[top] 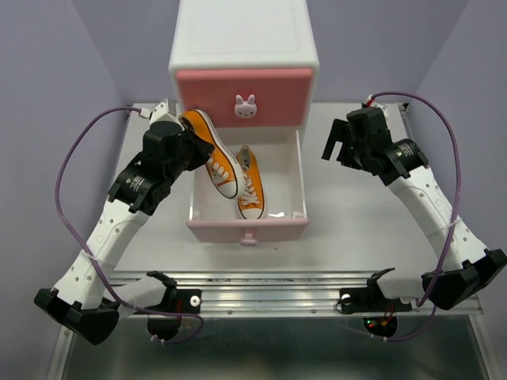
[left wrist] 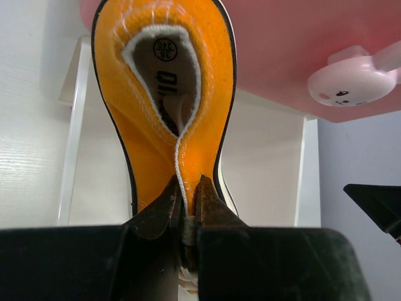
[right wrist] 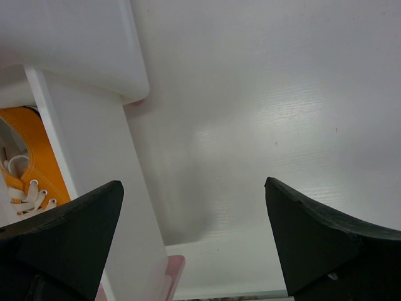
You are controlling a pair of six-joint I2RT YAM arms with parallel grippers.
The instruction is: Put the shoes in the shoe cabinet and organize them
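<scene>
Left hand (top: pixel 192 144), clenched on an orange canvas sneaker (top: pixel 212 157), slants it into the white boxy shoe cabinet (top: pixel 242 39)'s open pale-pink drawer (top: pixel 247 225), left of the second orange sneaker (top: pixel 251 184). Next it likely needs lowering and release. Right hand (top: pixel 337 150) hangs released, right of the cabinet.

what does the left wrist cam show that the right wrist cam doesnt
Only left wrist: the left gripper shut on the middle of the held orange shoe, and the bunny knob on the salmon drawer front. Only right wrist: the right gripper open with nothing between its fingers, bare table, and the laces of the second orange shoe. Both: white walls of the open drawer.
</scene>
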